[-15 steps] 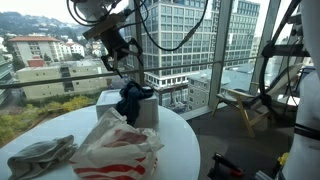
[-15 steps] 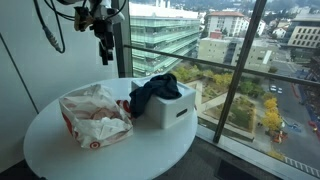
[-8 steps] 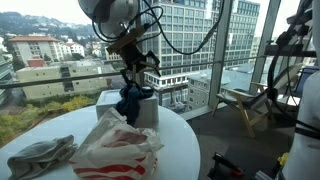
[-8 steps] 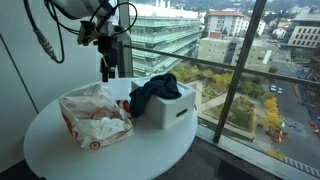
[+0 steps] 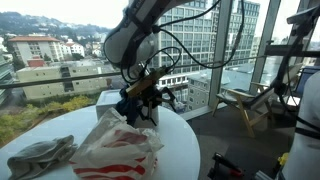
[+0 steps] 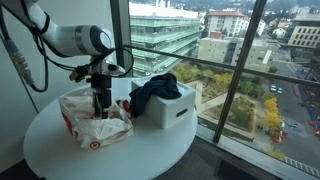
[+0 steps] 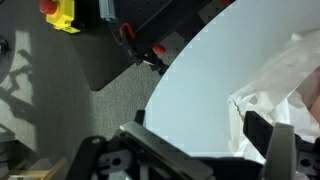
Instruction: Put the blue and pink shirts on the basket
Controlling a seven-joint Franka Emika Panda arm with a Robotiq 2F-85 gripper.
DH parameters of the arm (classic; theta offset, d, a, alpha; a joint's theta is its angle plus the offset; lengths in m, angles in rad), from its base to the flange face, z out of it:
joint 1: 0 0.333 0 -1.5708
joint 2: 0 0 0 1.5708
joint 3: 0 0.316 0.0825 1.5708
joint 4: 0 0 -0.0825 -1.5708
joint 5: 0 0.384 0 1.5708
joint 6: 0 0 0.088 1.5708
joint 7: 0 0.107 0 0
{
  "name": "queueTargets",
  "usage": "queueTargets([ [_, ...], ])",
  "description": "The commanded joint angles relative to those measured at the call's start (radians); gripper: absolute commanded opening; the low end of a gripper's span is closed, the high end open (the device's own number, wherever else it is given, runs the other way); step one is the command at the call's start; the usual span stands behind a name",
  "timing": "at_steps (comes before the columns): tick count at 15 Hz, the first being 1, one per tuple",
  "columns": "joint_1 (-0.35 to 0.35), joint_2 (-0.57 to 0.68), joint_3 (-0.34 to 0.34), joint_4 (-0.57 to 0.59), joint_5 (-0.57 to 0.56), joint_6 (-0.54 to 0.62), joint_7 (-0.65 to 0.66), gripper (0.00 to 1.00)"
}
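Note:
A dark blue shirt (image 6: pixel 155 93) lies draped over the white basket (image 6: pixel 178 112) at the table's window side; it also shows in an exterior view (image 5: pixel 127 108). A crumpled red-and-white plastic bag lies on the round white table (image 6: pixel 135 152) next to the basket, seen in both exterior views (image 5: pixel 120 145). My gripper (image 6: pixel 100 103) is open and empty, pointing down above the plastic bag's edge on my side. In the wrist view the open gripper (image 7: pixel 205 140) frames bare table, with the plastic bag by one finger.
A grey cloth (image 5: pixel 40 155) lies at the table's edge, away from the basket. Tall windows stand right behind the table. The floor with red and yellow gear (image 7: pixel 60 12) shows past the table rim in the wrist view.
The arm has come down from high above the table to above the plastic bag beside the basket. The shirt, bag and basket have not moved.

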Motion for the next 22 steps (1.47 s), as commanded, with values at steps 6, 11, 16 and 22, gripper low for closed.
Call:
queueTargets([
  [6,0.092,-0.025,0.07,-0.089,-0.099,0.378,0.151,1.0],
  [11,0.108,0.004,0.094,-0.101,-0.047,0.458,0.153,1.0],
  [16,0.11,0.029,0.105,-0.162,0.062,0.666,0.144,1.0],
  [22,0.134,0.074,0.059,-0.239,-0.033,0.964,0.146,1.0],
])
